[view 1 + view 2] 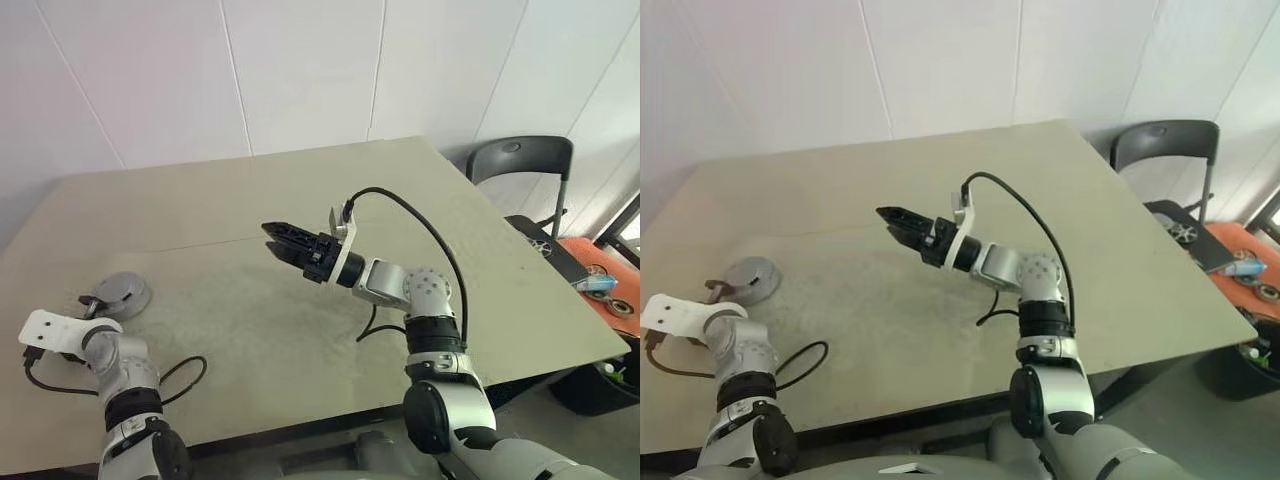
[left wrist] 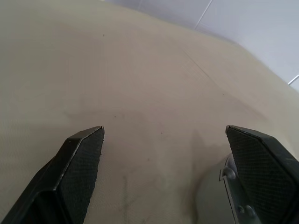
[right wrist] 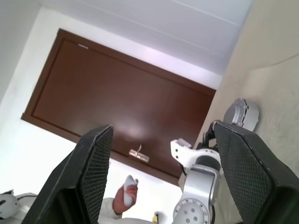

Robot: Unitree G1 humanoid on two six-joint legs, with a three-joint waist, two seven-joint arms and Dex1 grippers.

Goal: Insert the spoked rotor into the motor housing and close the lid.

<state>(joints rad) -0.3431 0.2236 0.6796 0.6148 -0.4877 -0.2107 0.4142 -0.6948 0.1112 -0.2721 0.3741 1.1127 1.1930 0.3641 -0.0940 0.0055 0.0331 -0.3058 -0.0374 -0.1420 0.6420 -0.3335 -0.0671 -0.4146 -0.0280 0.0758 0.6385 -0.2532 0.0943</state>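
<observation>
I am looking down on a broad beige rectangular surface (image 1: 250,200) set against white panelled walls, with a dark grey plastic chair (image 1: 520,165) off its edge at about two o'clock. Down at eight o'clock on the surface lies a thick round bluish-grey metal motor housing with its lid (image 1: 120,292) on it; whether anything sits inside it I cannot tell. My left pincer (image 2: 163,172) sits just beside that housing: its wrist camera shows both black textured fingers (image 2: 79,163) spread wide with only bare surface between them, and the housing's grey rim (image 2: 231,186) just beside one finger, neither gripped nor enclosed. My right pincer (image 1: 280,238) hangs in the air above the middle of the surface, pointing toward nine o'clock, well apart from the housing. Its wrist camera shows its two fingers (image 3: 91,172) standing wide apart with nothing held between them, looking past them at a brown wooden door (image 3: 112,107) and a person's hand (image 3: 127,192) low in that view.
</observation>
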